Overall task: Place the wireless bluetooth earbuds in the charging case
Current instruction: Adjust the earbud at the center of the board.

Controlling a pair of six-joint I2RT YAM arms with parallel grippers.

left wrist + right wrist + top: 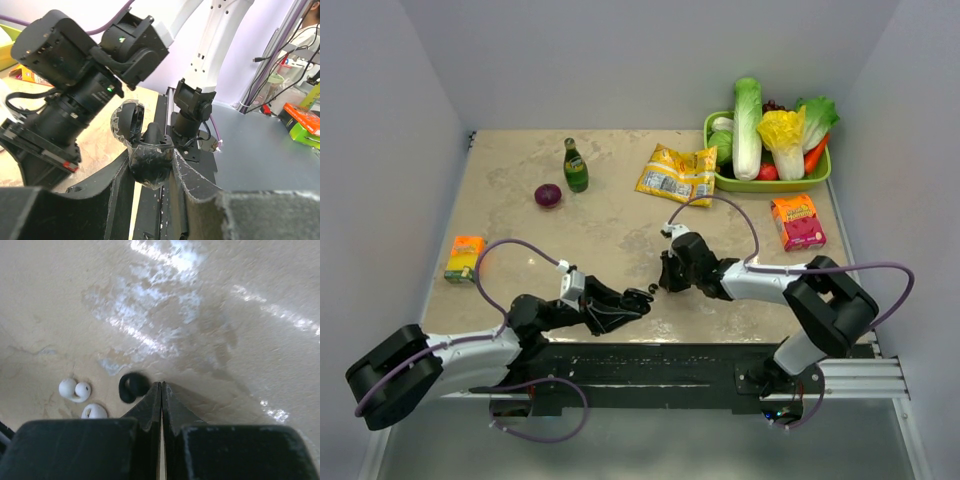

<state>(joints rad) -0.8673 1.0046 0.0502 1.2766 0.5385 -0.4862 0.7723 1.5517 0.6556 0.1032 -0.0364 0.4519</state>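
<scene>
My left gripper [630, 305] [151, 172] is shut on a small glossy charging case [150, 160], which is black here, not white. Its lid [125, 120] stands open, and a black piece stands up in the case. My right gripper [667, 280] [161, 386] is shut and empty, with its tips on the table. A small black earbud [131, 387] [651, 290] lies just left of those tips. Two tiny white earbuds [75, 389] [94, 411] lie further left on the table. They do not show in the top view.
A green bottle [575, 166] and a red onion [548, 195] stand at the back left, with an orange box [465, 257] at the left. A yellow snack packet [676, 173], a green vegetable basket [770, 185] and a red box [797, 221] are at the back right.
</scene>
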